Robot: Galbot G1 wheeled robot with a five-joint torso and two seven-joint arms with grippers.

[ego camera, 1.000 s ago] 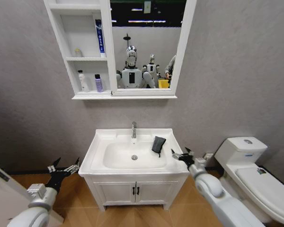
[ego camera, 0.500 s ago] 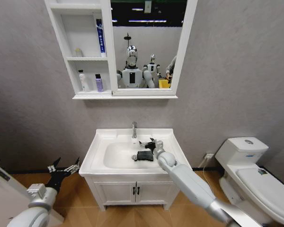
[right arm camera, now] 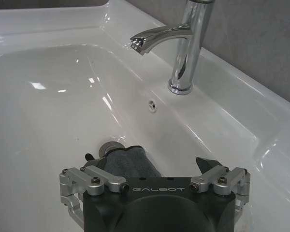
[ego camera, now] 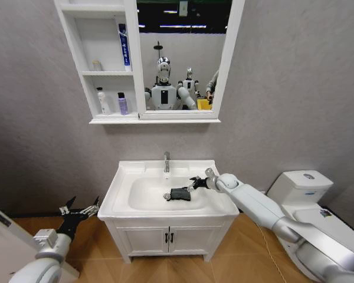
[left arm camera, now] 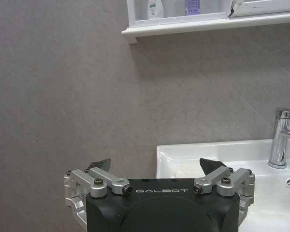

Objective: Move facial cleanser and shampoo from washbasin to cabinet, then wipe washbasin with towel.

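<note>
Two bottles stood on the lower shelf of the cabinet (ego camera: 106,65), so the wiping step seemed to be in hand. The towel (ego camera: 180,194) lay in the bowl of the washbasin (ego camera: 125,177), just beside the drain (ego camera: 167,196). The right claw (ego camera: 194,182) reached over the bowl, fingers spread, just beside the towel; whether it touched the cloth I could not tell. The left claw (ego camera: 79,210) hung spread, low beside the vanity. Risks, as judged: the cloth bunching against the drain, or the arm knocking the faucet (ego camera: 166,161) on a wide sweep.
</note>
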